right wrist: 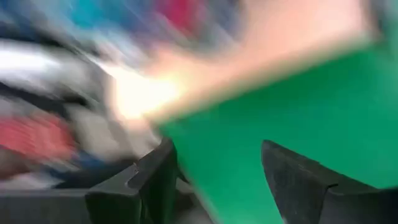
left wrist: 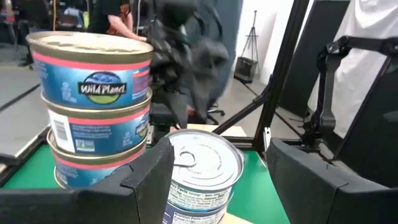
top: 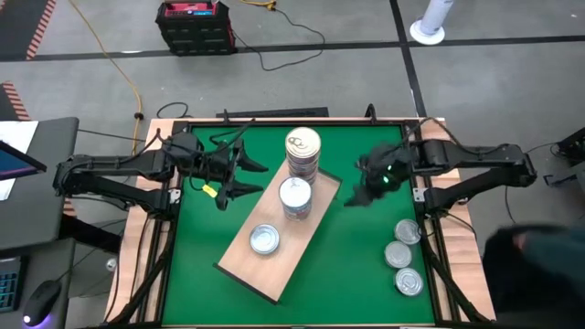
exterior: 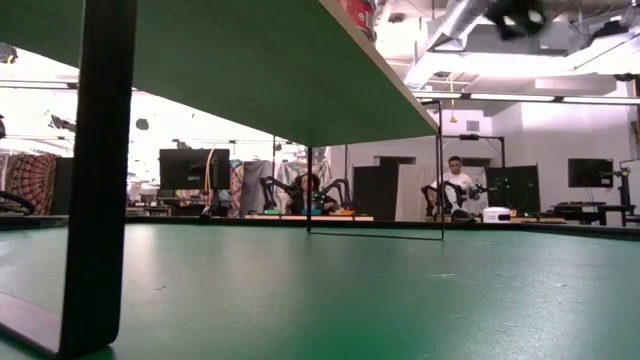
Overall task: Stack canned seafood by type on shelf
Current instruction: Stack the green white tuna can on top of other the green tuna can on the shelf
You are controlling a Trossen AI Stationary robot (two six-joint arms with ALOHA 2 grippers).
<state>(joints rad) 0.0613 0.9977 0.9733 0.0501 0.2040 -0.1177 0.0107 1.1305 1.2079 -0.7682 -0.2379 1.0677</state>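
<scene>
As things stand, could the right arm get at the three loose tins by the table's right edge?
Probably yes. The right tool hangs open over bare green table, and the three tins lie on its own side with nothing between; the board and its stacks sit off to the other side.

A grey concrete floor (top: 475,91) surrounds the bench (top: 366,265), crossed by dark seams. A black and red case (top: 195,26) sits on it, with a yellow cable (top: 119,64) and a black cable (top: 292,50) trailing nearby. A white round stand base (top: 427,32) lies well apart to one side. Beside the bench, a dark desk (top: 37,183) carries a mouse (top: 41,300). Across the room, bright ceiling lights, pipes (exterior: 460,25), monitors (exterior: 190,168) and a seated person (exterior: 457,185) show.
</scene>
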